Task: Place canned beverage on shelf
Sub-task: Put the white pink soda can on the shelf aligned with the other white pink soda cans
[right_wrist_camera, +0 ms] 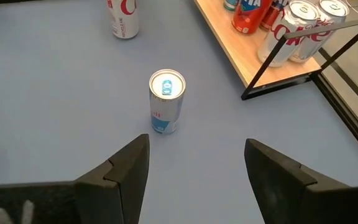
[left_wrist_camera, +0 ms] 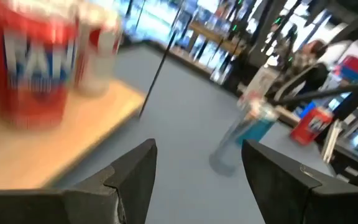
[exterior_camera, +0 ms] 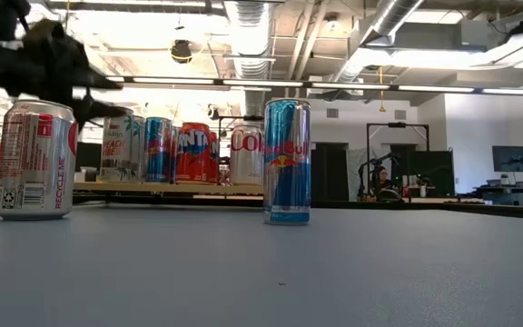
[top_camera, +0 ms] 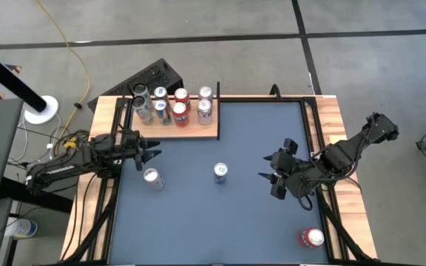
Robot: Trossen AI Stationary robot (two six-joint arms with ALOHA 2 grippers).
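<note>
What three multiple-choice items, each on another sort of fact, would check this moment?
1. Where does the slim blue can stand relative to the shelf?
A. on it
B. off it, mid-table
C. behind it

2. How many cans stand on the blue table, off the shelf?
A. one
B. three
C. five

3. How are the left gripper and right gripper?
A. both open, empty
B. both shut on cans
C. left shut on a can, right open

Key:
1 B: it stands alone on the blue top.
2 B: the blue can, a silver can and a red can.
3 A: each wrist view shows fingers apart with nothing between.
</note>
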